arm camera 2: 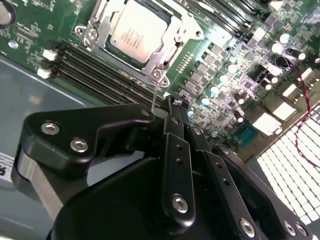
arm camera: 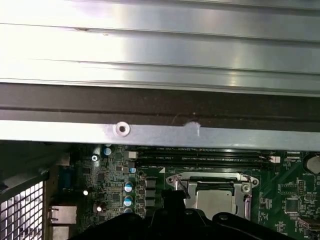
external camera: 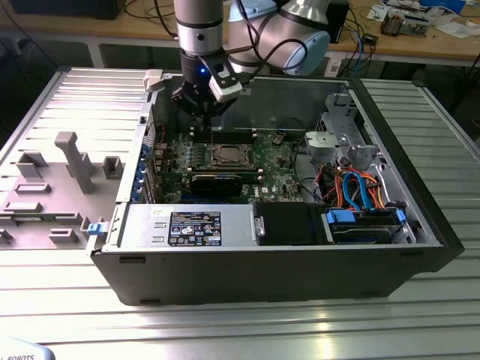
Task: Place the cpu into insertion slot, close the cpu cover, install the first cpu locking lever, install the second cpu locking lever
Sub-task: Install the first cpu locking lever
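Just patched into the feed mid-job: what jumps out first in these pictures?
The open computer case on the ribbed metal table, with the arm's black gripper hanging over the green circuit board near the case's far wall. In the second wrist view, the silvery cpu sits in the insertion slot, the cpu cover framing it.

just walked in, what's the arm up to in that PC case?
A single robot arm is working inside an open computer case, its gripper hanging over the green circuit board near the case's far wall. The cpu already sits in the insertion slot, with the cpu cover framing it. In the second wrist view the gripper is close to the slot's corner, with a thin lever wire rising beside it. It holds nothing visible.
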You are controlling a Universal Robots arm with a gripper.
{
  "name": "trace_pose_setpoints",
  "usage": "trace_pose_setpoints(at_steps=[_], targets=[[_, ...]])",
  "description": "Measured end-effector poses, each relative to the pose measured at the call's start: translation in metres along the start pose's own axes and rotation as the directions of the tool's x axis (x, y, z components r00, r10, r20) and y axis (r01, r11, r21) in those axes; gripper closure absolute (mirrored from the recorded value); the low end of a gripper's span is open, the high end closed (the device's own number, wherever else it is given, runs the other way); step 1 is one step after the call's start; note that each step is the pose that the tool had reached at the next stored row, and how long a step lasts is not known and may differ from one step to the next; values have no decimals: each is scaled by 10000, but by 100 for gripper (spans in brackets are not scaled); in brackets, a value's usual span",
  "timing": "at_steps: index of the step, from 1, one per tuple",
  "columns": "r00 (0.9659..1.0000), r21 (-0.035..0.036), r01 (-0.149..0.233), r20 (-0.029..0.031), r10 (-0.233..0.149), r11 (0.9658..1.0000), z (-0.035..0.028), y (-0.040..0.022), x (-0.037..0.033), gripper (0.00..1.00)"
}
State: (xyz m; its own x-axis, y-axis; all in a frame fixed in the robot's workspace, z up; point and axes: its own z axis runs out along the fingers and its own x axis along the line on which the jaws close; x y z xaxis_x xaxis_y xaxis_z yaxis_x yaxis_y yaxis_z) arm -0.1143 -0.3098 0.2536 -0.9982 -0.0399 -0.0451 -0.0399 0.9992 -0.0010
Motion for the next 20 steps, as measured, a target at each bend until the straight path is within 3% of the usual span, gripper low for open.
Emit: trace_pose_setpoints(at_steps=[5, 20], targets=[[10000, 1, 0, -1, 0, 10000, 5, -4, -106, 89], [10000, -16, 3, 2, -3, 10000, 8, -6, -132, 89]])
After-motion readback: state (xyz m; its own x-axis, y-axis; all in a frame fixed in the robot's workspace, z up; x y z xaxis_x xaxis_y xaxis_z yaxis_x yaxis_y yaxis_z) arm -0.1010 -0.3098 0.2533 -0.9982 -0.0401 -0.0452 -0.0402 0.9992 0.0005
